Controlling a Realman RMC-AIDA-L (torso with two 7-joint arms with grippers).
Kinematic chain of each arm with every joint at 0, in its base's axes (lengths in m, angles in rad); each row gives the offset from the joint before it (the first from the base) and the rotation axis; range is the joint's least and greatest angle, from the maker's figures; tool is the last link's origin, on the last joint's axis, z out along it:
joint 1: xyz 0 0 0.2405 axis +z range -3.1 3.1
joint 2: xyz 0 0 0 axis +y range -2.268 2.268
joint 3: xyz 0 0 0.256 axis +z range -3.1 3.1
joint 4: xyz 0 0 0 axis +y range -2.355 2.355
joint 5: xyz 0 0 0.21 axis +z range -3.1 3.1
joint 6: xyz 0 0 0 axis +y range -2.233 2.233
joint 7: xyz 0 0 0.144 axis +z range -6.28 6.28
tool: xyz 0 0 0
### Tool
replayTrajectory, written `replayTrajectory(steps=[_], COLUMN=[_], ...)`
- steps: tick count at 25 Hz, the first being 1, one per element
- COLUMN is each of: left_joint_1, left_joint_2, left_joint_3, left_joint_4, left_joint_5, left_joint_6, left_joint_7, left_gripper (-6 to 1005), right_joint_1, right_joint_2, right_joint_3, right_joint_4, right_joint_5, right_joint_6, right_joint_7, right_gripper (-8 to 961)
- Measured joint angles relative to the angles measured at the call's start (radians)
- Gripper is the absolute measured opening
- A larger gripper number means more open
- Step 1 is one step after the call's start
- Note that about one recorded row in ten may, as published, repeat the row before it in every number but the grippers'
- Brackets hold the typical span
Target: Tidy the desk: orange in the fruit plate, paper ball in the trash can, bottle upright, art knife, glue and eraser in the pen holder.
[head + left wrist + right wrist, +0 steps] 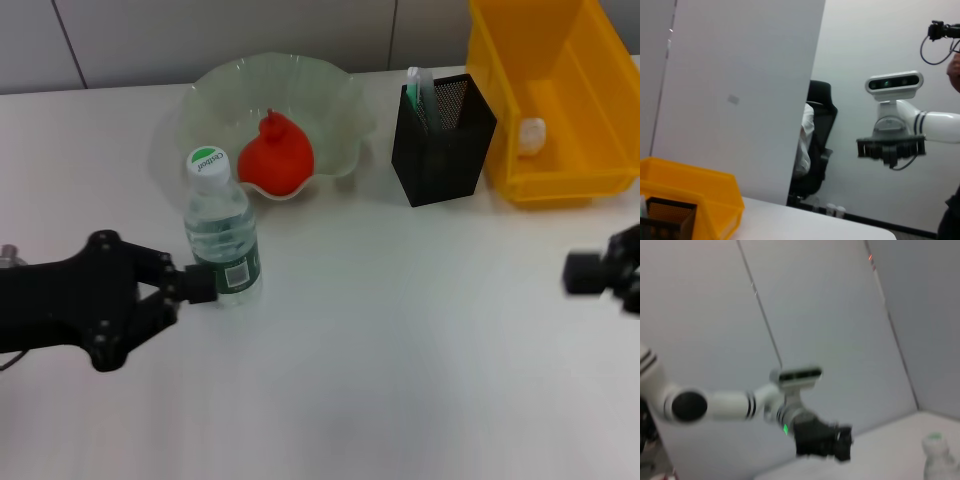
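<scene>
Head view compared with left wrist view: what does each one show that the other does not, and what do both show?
Only the head view shows the bottle standing upright with the left gripper clear of it, the orange in the fruit plate, and the paper ball in the trash can. Only the left wrist view shows an office chair and the right arm's camera head. Both show the yellow trash can, the pen holder and the right gripper.

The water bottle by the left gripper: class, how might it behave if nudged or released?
The water bottle stands upright, tall and narrow, so a sideways nudge could tip it. It looks mostly full, so probably heavy for its size. The left gripper is clear of its smooth label, which may be slippery.
</scene>
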Motion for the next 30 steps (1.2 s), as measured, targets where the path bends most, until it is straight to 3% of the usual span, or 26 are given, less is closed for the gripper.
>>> replayTrajectory(steps=[3,6,8,12,14,30], left_joint_1=[-0.027,-0.027,-0.046,-0.056,-0.078,-0.08], left_joint_2=[-0.017,-0.017,-0.033,-0.035,-0.038,-0.037], left_joint_3=[0.0,0.0,0.001,0.001,0.005,0.002], left_joint_4=[-0.008,-0.008,-0.046,-0.068,-0.148,-0.161], left_joint_5=[0.039,0.039,0.076,0.094,0.117,0.113], left_joint_6=[-0.013,-0.013,-0.026,-0.035,-0.084,-0.129], left_joint_7=[0.017,0.017,0.062,0.07,0.122,0.13], left_gripper=[-2,-2,-2,-2,-2,-2], right_joint_1=[0.029,0.058,0.068,0.077,0.094,0.158], right_joint_2=[0.001,-0.004,-0.008,-0.01,-0.013,-0.014], right_joint_3=[-0.013,-0.006,-0.007,-0.014,-0.014,-0.025], right_joint_4=[0.071,0.147,0.179,0.208,0.239,0.285], right_joint_5=[-0.083,-0.135,-0.159,-0.188,-0.218,-0.247], right_joint_6=[0.011,0.041,0.071,0.121,0.161,0.189], right_joint_7=[-0.098,-0.158,-0.187,-0.229,-0.244,-0.264], right_gripper=[1,0,0,0,0,1])
